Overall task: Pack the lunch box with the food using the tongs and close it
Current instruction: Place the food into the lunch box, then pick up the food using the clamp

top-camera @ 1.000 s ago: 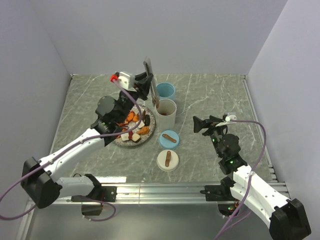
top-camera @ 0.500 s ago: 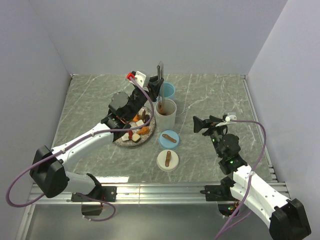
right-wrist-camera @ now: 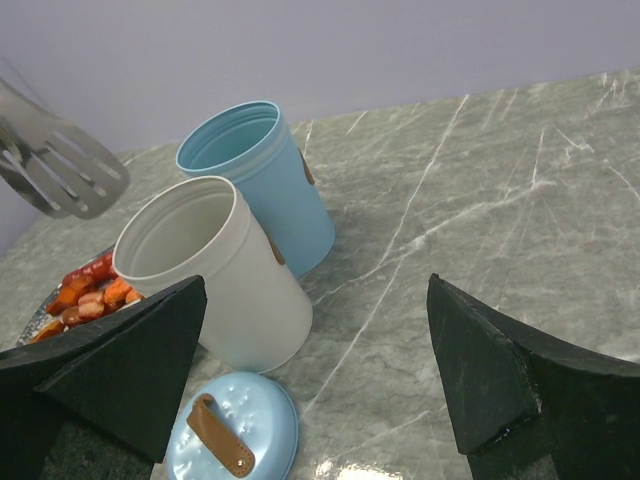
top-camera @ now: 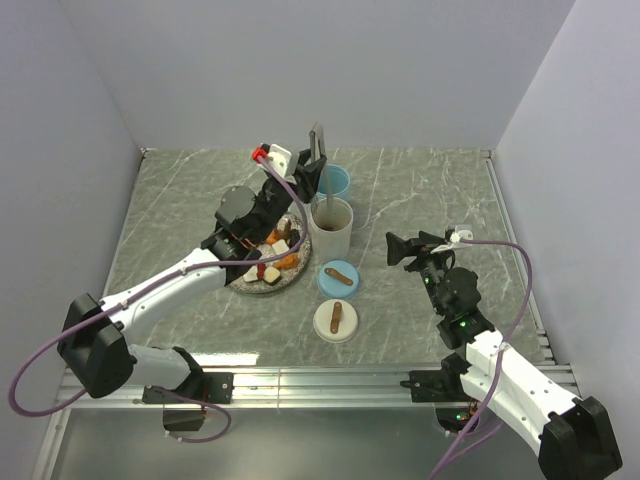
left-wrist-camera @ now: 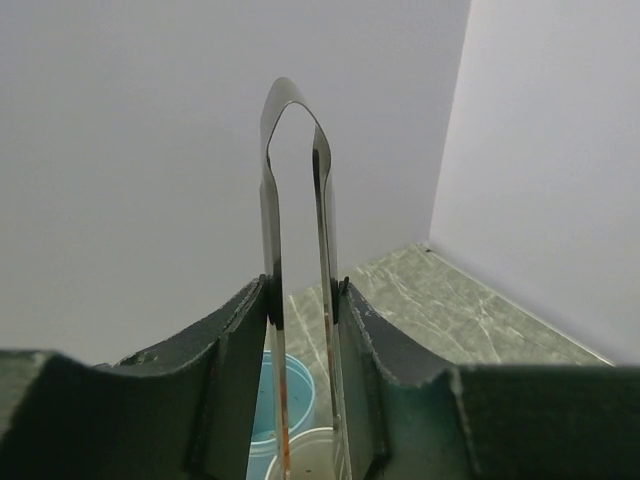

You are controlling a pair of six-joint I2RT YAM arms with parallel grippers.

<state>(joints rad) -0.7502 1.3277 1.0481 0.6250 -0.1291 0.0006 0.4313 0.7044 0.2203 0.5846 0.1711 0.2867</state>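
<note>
The tongs [top-camera: 317, 142] stand upright in my left gripper [top-camera: 311, 172], joined end up, tips over the white cup [top-camera: 331, 225] of the lunch box. In the left wrist view my gripper [left-wrist-camera: 303, 290] is shut on the tongs [left-wrist-camera: 268, 200], one finger on each arm. Below them show the blue cup [left-wrist-camera: 295, 400] and the white cup's rim [left-wrist-camera: 310, 465]. The slotted tips of the tongs [right-wrist-camera: 65, 165] hang empty over the white cup [right-wrist-camera: 215, 280]. The food [top-camera: 275, 258] lies on the plate [top-camera: 262, 290]. My right gripper [top-camera: 395, 250] is open, apart to the right.
A blue cup [top-camera: 330, 180] stands behind the white one. A blue lid [top-camera: 339, 277] and a white lid [top-camera: 336, 320], each with a brown strap, lie in front of the cups. Through the right gripper [right-wrist-camera: 315, 282] I see the blue lid [right-wrist-camera: 235, 430] and marble tabletop.
My left arm moved slightly right over the white cup. A brown piece seen at the tong tips half a second ago no longer shows. The right arm is still.
</note>
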